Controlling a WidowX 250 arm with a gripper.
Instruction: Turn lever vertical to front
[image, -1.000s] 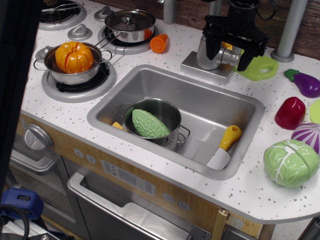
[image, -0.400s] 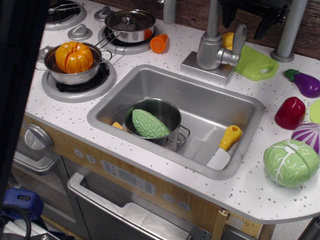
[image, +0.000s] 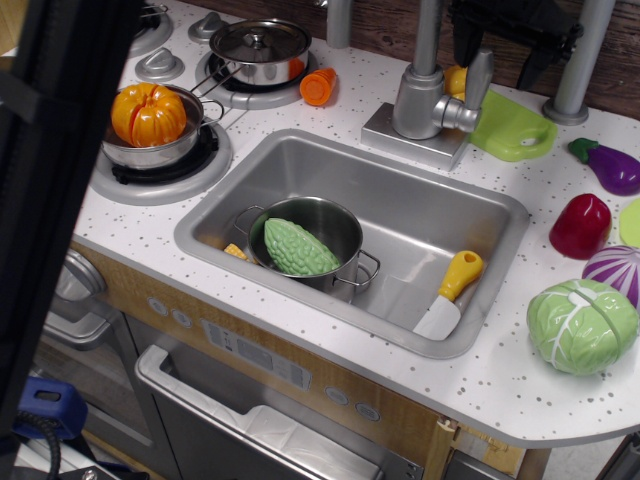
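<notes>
Far left on the tabletop (image: 300, 130): an orange pumpkin (image: 148, 113) in a pot on the burner, a lidded pot (image: 258, 42) behind it, an orange cup (image: 318, 86) tipped beside that. Centre: sink (image: 420, 210) holding a pot with a green bitter gourd (image: 299, 247) and a yellow-handled knife (image: 449, 292). Behind the sink: squat silver faucet body (image: 418, 100), with the lever (image: 478, 82) jutting from its right side and standing nearly upright, tilted a little back. Above and right of the lever, at the top edge: the black gripper (image: 512, 45), fingers spread apart, gripping nothing, clear of the lever. Further right: green cutting board (image: 515, 128), eggplant (image: 612, 166), red pepper (image: 580, 225), cabbage (image: 582, 325).

Lever apparently not yet swung to the front. Likely risks: descending too far right and pinning the cutting board, striking the spout pipe (image: 429, 35), or slipping off the thin paddle when pulling forward.
</notes>
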